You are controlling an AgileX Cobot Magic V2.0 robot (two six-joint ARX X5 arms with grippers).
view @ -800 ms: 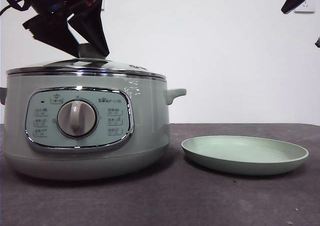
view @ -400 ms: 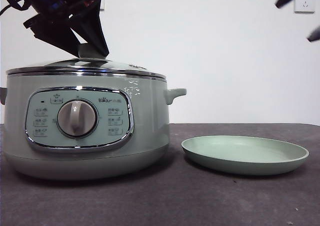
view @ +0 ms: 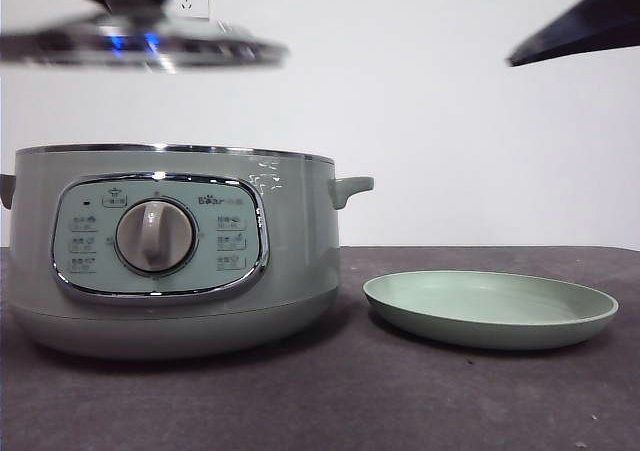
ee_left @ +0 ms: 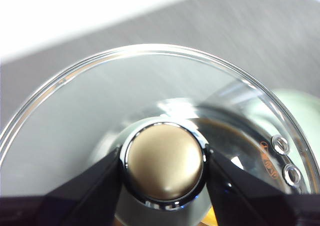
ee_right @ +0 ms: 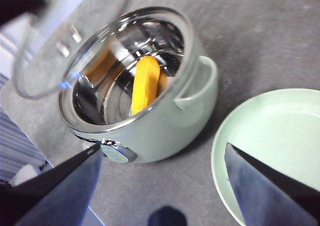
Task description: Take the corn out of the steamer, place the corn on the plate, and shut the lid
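**Lid held clear of the steamer, one corn cob inside**

I have the left gripper [ee_left: 165, 161] clamped on the lid's knob [ee_left: 165, 162], one finger [ee_left: 95, 186] pressed to each side of it. The glass lid [view: 140, 46] hangs level in the air well above the steamer [view: 175, 251], not touching its rim. Through my left wrist camera I count two small vent fittings [ee_left: 286, 160] near the lid's chrome edge.

The steamer sits open on the dark surface [view: 330, 401]. From the right wrist camera I count one corn [ee_right: 145, 88], a smooth yellow-orange cob lying inside the steamer's metal bowl, leaning against the inner wall on the side nearest the handle [ee_right: 200, 83]. An orange patch beside it looks like its reflection in the metal.

One plate [view: 490, 309] rests on the surface just beside the steamer, apart from it, with nothing on it.

My right gripper [ee_right: 162, 186] hovers high over the plate, its two fingers [ee_right: 55, 186] spread wide and holding nothing. In the front view it shows only as dark shapes at the top corner.

Count: one steamer, one lid, one corn, one plate, two grippers.
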